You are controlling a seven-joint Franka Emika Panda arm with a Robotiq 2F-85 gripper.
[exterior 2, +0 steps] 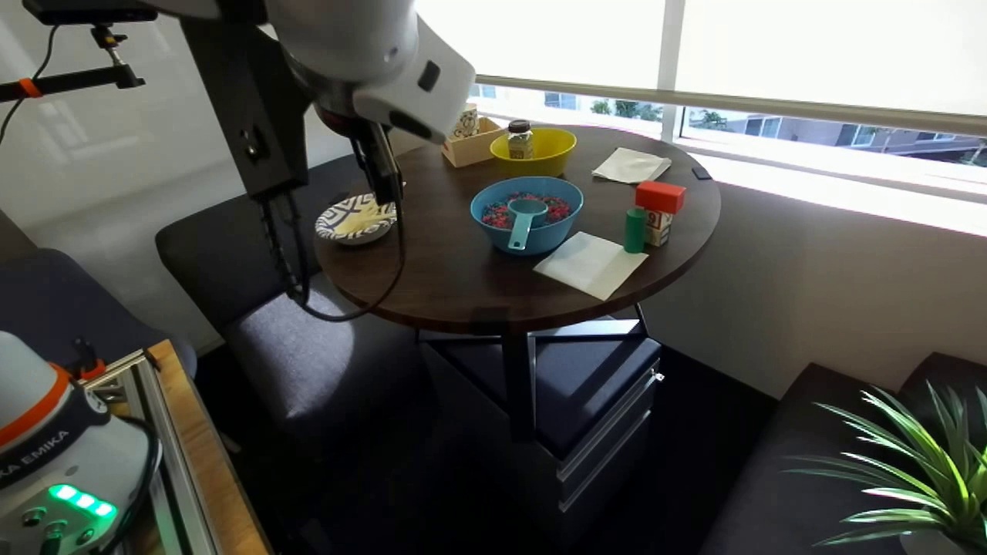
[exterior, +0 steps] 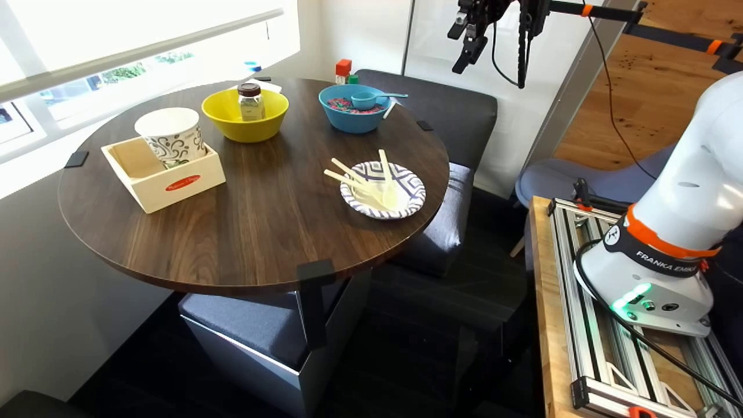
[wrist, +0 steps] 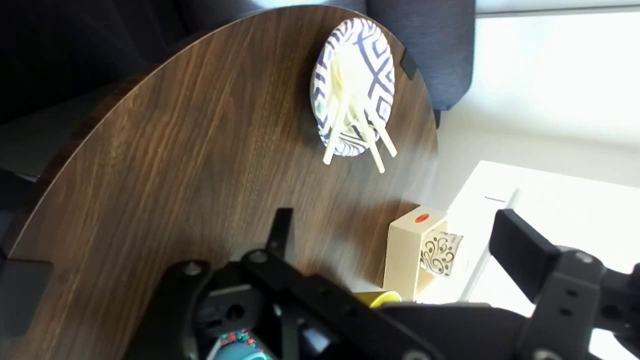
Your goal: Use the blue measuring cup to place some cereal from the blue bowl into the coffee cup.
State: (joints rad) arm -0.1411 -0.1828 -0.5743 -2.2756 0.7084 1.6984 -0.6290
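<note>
In an exterior view, my pincer point(exterior: 454, 51) hangs at the view's 1 o'clock, well apart from the counter point(exterior: 261, 215). Taking the counter as a dial, I find the blue bowl point(exterior: 348, 123) between 1 and 2 o'clock, with cereal point(exterior: 341, 104) in it. The blue measuring cup point(exterior: 363, 101) sits in that bowl, its handle crossing the rim toward 3 o'clock. At 12 o'clock is the yellow bowl point(exterior: 246, 131), holding a dark-lidded jar point(exterior: 252, 108); at 9, the light wooden tray point(exterior: 165, 190) with the coffee cup point(exterior: 174, 143) inside it; at 3, the white patterned plate point(exterior: 414, 188) with pale wooden utensils point(exterior: 387, 174).

In an exterior view, my white arm point(exterior 2: 347, 38) fills the area around 11 o'clock, and I cannot make out my grip from there. The measuring cup's handle points to 6 o'clock over the bowl's rim. On the counter, a red-topped box point(exterior 2: 660, 208) and a green cylinder point(exterior 2: 634, 231) stand at 3 o'clock, a white sheet point(exterior 2: 590, 266) at 4.

In the wrist view, my pincer shows along the 6 o'clock edge, released, its fingers point(wrist: 522, 255) spread wide. The plate lies near 12 o'clock, the tray and coffee cup at 4. Around 7 I see a bit of cereal; most of the blue bowl is hidden behind my own parts.
</note>
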